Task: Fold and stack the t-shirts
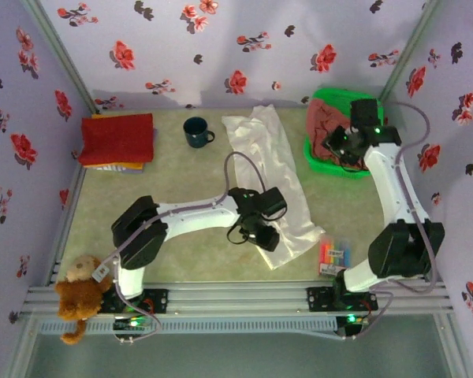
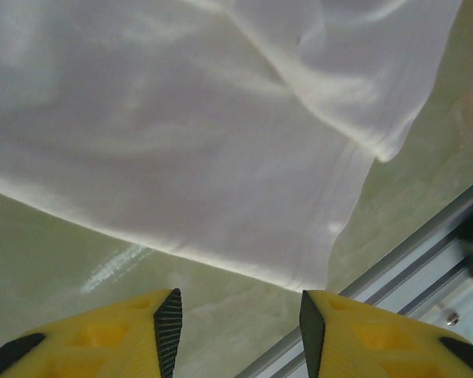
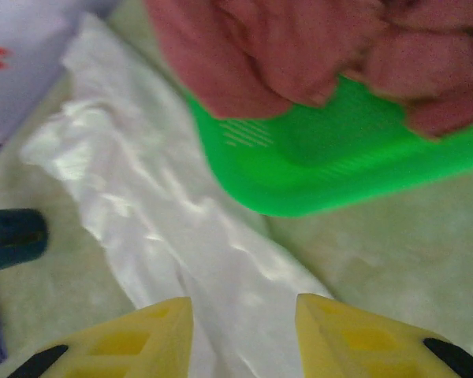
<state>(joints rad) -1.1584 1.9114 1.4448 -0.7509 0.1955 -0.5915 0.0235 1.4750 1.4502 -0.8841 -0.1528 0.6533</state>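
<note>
The white t-shirt (image 1: 272, 169) lies in a long crumpled strip across the middle of the table (image 1: 189, 260). It runs from the far side, just right of the dark mug (image 1: 197, 131), down toward the near right. The left gripper (image 2: 240, 323) hangs over the shirt's near end. Its yellow fingers stand moderately apart with nothing between them, and the hem of the white cloth lies just beyond the fingertips (the black pads touch no cloth that I can see). An aluminium rail (image 2: 426, 252) runs along the near edge of the table.

The right gripper (image 3: 244, 331) is at the far right, over the green basket (image 3: 315, 173), its jaws likewise parted and empty. In the basket the dusty-pink t-shirts (image 3: 299, 47) are heaped, bulging over its rim.

At the far left a folded red t-shirt (image 1: 117, 135) rests on a low stack of folded cloth (image 1: 126, 166). A box of coloured markers (image 1: 337, 256) lies at the near right, just beside the white shirt's corner. A brown teddy bear (image 1: 77, 295) sits at the near left corner, by the left arm's base.
</note>
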